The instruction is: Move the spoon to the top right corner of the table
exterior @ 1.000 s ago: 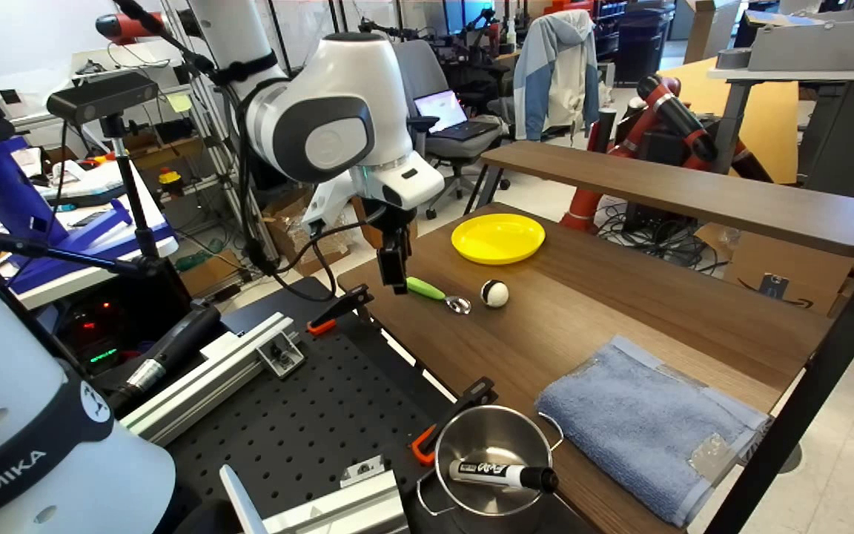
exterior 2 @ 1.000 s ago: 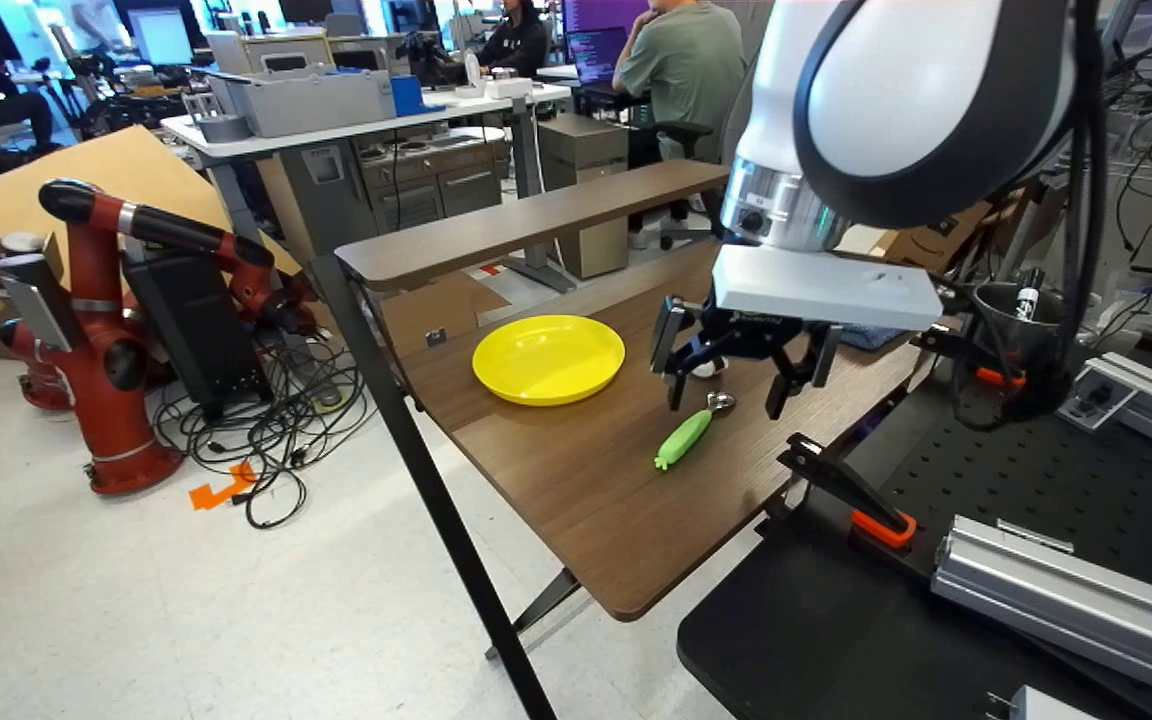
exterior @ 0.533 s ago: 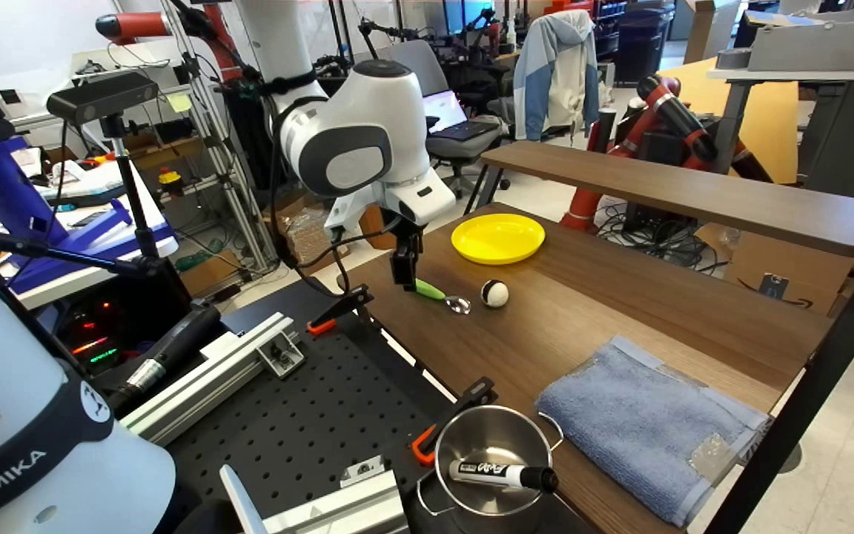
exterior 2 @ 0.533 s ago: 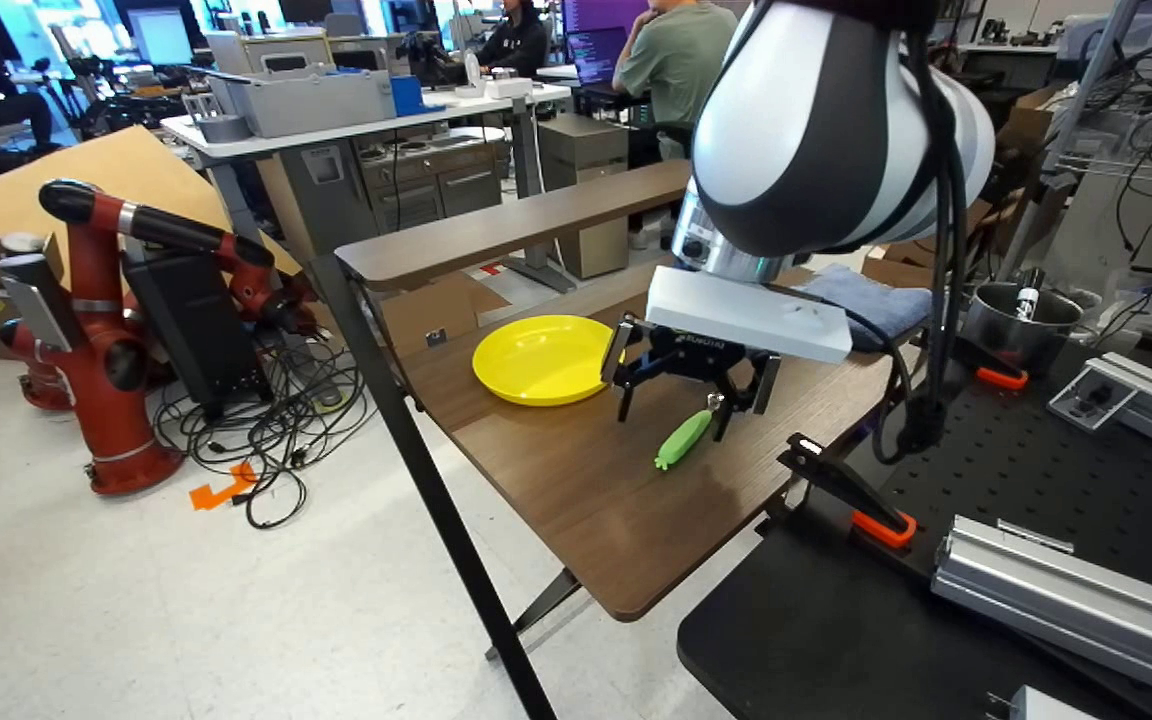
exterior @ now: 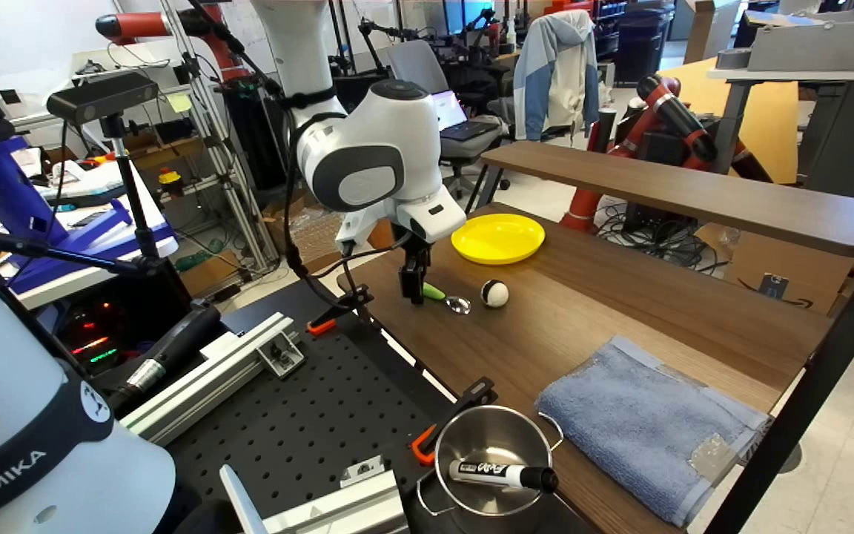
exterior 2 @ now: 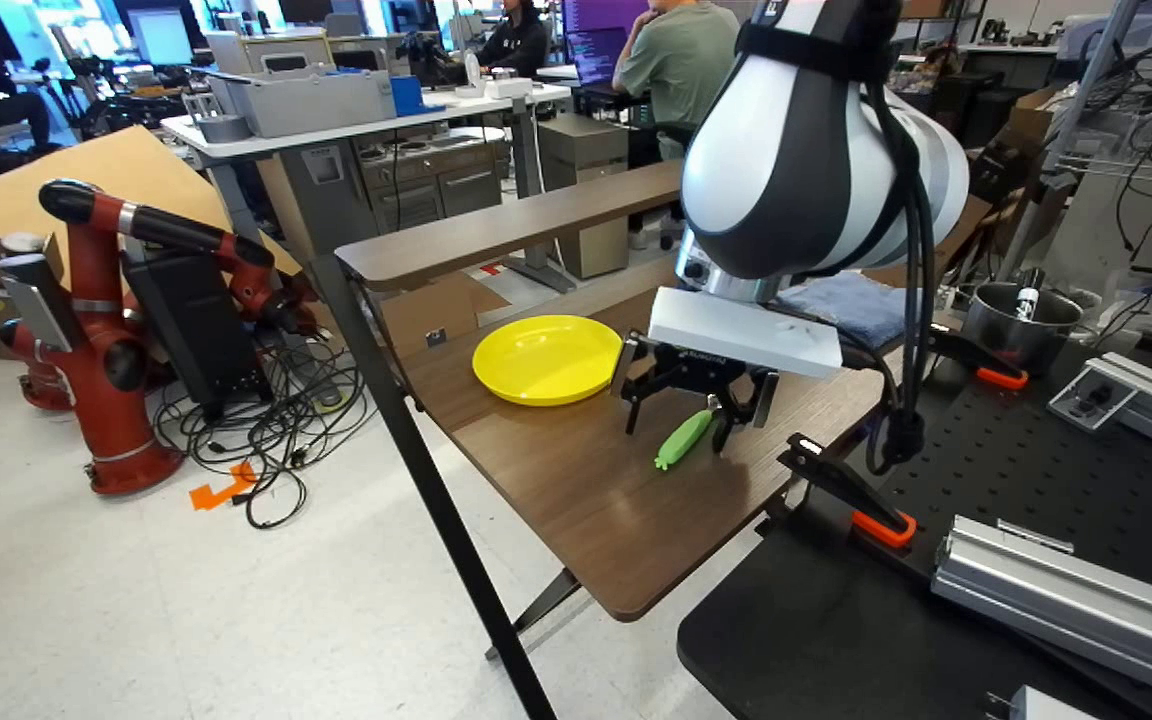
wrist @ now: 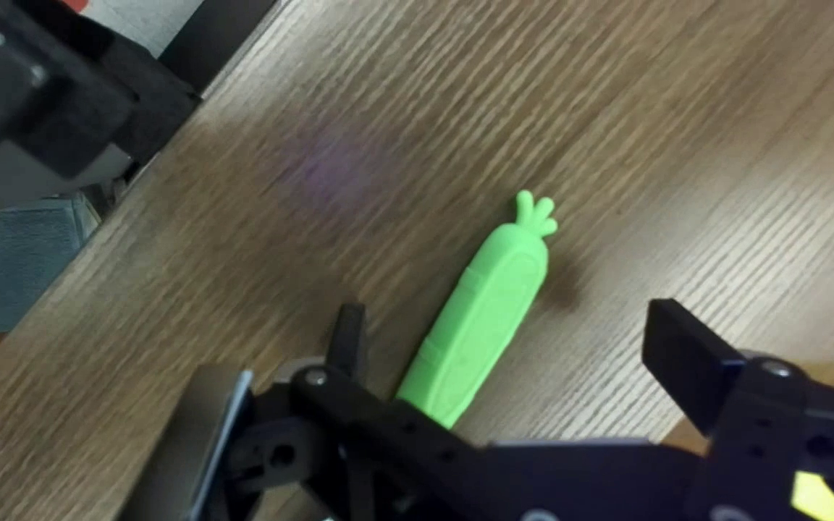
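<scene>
In an exterior view: spoon (exterior: 440, 296), on table (exterior: 583, 311), ball (exterior: 494, 294) at three o'clock. In an exterior view: gripper (exterior 2: 675, 438), jaws parted, empty. In wrist view: handle (wrist: 473, 322) between jaws, tip towards one o'clock; light, stiff, grippy, we judge; pinch mid-length.

Here's the spoon (exterior: 448, 300), lying on the table (exterior: 545, 348), green handle and shiny bowl on show! The gripper (exterior: 415, 297) points down in front of the spoon's handle, hiding its end; from this side, no telling how wide the jaws stand. Just off the spoon's bowl, the ball (exterior: 494, 294), white with a black band! Beyond the spoon, the yellow plate (exterior: 498, 239); well this side of the spoon, a blue towel (exterior: 642, 423), and a pot (exterior: 464, 439) with a marker (exterior: 497, 473) in it.
</scene>
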Controlling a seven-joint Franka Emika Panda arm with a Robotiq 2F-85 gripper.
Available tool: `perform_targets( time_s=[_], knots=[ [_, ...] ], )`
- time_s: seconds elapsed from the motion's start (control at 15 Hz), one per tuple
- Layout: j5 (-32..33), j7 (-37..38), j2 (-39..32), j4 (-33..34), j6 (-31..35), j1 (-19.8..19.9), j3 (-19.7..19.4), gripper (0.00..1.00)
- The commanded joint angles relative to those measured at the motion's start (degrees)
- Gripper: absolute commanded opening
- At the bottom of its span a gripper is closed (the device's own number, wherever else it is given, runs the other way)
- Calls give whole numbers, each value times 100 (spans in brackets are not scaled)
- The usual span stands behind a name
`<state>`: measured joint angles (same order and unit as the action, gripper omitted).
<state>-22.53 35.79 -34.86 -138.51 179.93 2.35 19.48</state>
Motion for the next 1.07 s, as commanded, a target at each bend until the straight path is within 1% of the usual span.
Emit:
perform_targets(
  time_s=[0.0, 0.2, 0.33, 0.4, 0.47, 0.53, 0.67, 1.0],
  knots=[
    [-165, -357, -99, 15, 81, 146, 153, 66],
    [-153, -497, -73, 6, 19, 130, 127, 41],
    [-168, -563, -57, 16, -57, 146, 129, 27],
    [-186, -602, -54, 27, -119, 231, 202, 19],
    [-193, -630, -43, 44, -164, 259, 234, 12],
    [-201, -661, -31, 48, -163, 283, 264, 4],
    [-218, -729, -4, 25, -189, 328, 302, 7],
    [-265, -875, 209, -96, -210, 495, 471, 7]
  ],
)
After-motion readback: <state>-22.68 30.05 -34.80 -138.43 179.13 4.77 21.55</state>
